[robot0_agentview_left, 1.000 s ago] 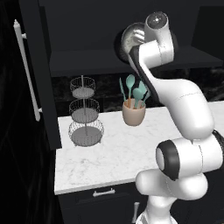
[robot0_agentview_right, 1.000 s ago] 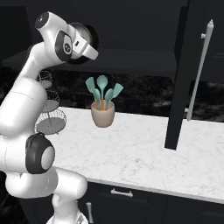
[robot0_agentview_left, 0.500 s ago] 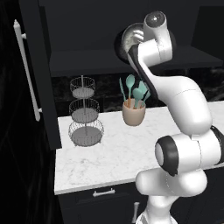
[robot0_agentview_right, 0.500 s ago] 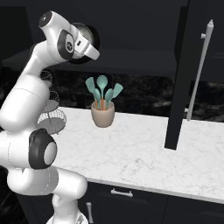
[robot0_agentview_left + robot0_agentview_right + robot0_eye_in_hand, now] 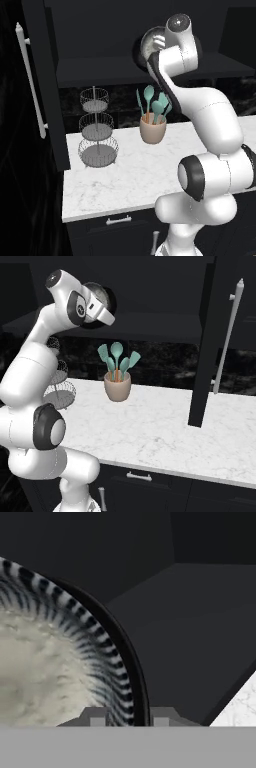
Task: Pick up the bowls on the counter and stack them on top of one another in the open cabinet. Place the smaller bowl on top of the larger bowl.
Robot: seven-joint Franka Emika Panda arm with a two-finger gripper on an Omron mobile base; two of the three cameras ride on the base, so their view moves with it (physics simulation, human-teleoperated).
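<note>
In the left base view a bowl (image 5: 148, 47) is seen at upper centre, tilted on edge beside the wrist, level with the cabinet (image 5: 100, 70) shelf; against the frame of a second ago it is little changed — perhaps drawn slightly closer to the shelf — so the placing is judged to be under way, not done. The counter (image 5: 130, 175) below carries a cup (image 5: 152, 128) and wire baskets (image 5: 97, 132); no bowl is seen on it. In the right base view the bowl (image 5: 102, 298) is half hidden behind the hand at upper left, before the dark cabinet (image 5: 150, 326) opening. In the hand view the gripper (image 5: 129, 716) is closed on the bowl's (image 5: 45, 657) rim, one tip either side, with the shelf (image 5: 190, 622) beyond. No writing or brand is visible.
</note>
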